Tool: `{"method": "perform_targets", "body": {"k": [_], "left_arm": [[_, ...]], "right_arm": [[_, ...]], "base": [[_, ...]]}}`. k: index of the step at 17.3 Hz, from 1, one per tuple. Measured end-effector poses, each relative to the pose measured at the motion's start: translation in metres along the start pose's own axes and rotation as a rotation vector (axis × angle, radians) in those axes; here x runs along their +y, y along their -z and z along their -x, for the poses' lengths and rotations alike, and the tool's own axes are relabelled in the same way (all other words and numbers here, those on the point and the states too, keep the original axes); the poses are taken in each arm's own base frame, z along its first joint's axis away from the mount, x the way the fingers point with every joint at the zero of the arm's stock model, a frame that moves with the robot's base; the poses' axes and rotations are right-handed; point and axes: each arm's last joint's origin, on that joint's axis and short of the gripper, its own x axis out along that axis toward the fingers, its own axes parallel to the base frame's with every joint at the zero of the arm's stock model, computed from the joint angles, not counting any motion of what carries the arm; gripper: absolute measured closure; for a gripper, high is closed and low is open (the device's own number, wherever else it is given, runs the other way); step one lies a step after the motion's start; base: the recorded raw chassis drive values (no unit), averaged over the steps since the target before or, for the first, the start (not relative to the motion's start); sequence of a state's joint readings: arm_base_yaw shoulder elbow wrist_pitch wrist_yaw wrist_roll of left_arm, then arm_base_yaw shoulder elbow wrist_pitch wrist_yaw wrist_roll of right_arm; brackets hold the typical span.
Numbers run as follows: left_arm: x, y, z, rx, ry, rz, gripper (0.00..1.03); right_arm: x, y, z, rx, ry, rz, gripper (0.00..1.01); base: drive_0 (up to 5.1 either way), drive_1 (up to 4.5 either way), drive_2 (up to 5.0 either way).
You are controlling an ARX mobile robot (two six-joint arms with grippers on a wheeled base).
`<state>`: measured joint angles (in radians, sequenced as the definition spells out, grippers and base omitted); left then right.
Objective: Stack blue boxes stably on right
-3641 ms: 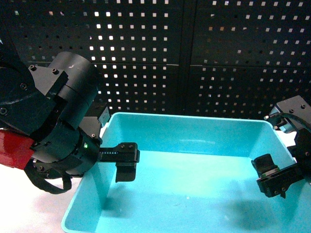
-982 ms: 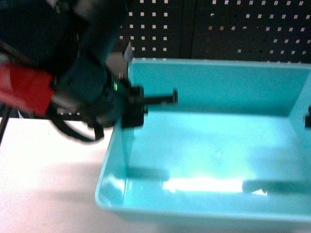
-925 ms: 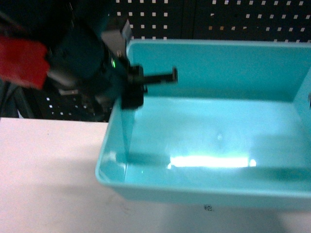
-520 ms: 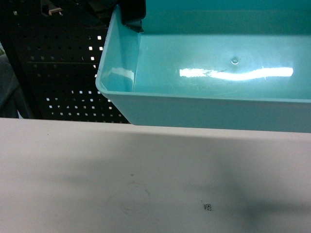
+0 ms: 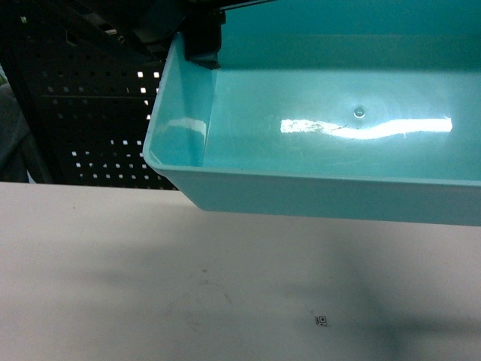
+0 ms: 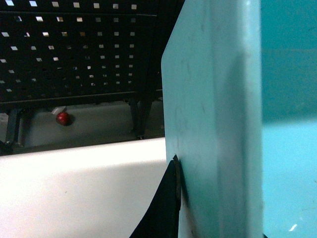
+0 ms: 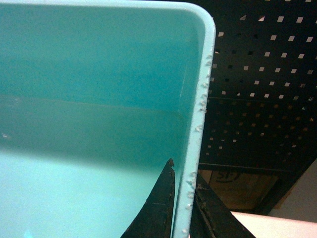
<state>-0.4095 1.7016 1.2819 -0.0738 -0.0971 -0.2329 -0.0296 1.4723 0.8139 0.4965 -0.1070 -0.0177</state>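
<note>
We see a pale tabletop [image 5: 150, 286] nearest, with a small printed mark [image 5: 322, 321] on it. Above it, clear of the surface, we hold the tub [image 5: 316, 150]: light turquoise, glossy, shallow, with sloping walls and a rolled rim. Our left gripper [image 6: 174, 198] pinches the tub's left wall, one finger outside. Our right gripper [image 7: 183, 208] clamps the right wall, rim between its fingers. Behind both grippers stands a black pegboard [image 5: 90, 113].
</note>
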Motion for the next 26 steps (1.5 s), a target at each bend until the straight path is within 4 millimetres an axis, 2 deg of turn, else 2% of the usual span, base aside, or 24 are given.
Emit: {"method": "perform_targets", "body": {"k": [26], "left_arm": [[-0.0003, 0.0, 0.0, 0.0, 0.001, -0.002, 0.97]], "right_arm": [[-0.0009, 0.0002, 0.0001, 0.002, -0.002, -0.001, 0.94]], "base": [[-1.6, -1.64, -1.6]]}}
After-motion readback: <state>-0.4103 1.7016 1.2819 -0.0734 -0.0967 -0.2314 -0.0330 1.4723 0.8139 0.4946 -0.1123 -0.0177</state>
